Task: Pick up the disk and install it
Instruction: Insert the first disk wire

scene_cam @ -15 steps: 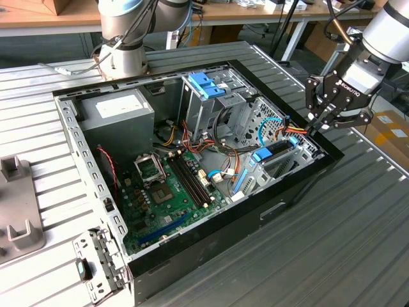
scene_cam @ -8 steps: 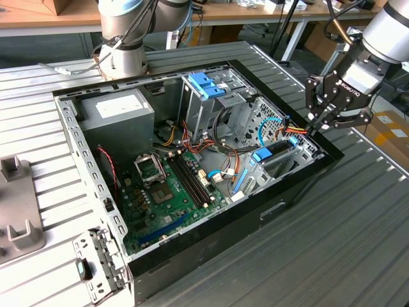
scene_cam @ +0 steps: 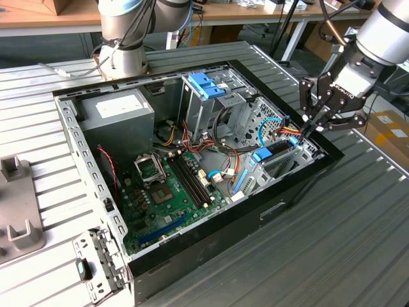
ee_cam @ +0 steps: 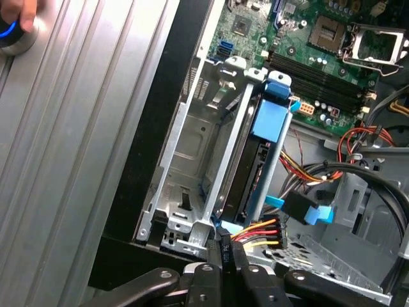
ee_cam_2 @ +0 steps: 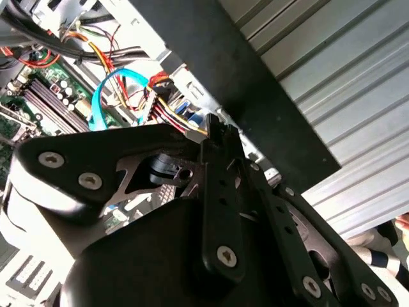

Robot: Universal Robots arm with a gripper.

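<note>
I see the disk (ee_cam: 255, 167) standing on edge inside the metal drive cage (ee_cam: 192, 153) at the corner of the open computer case (scene_cam: 300, 182): a dark slab with a light-blue carrier whose broad tab sits at the end toward the motherboard (ee_cam: 319, 38), and a pale rail running down its long side. In the exterior view the same blue tab marks the disk (scene_cam: 265, 154) near the case wall on the exterior view's right. Its label and most of its flat faces are hidden by the cage walls, so I can make out little more than its edge. A bundle of red, orange and yellow wires (ee_cam: 259, 231) reaches the disk's near end. My claw (ee_cam: 225, 254) sits right at that end of the cage, its fingertips closed on the plug at the end of those wires; in the exterior view the claw (scene_cam: 308, 128) hangs over the case rim beside the wires. In the second wrist view the claw's black linkages cover most of what lies below, leaving a light-blue cable (ee_cam_2: 102, 96) and a strip of the ribbed table (ee_cam_2: 345, 70). A second blue bracket (scene_cam: 206, 85) sits in the upper bay, well apart.
</note>
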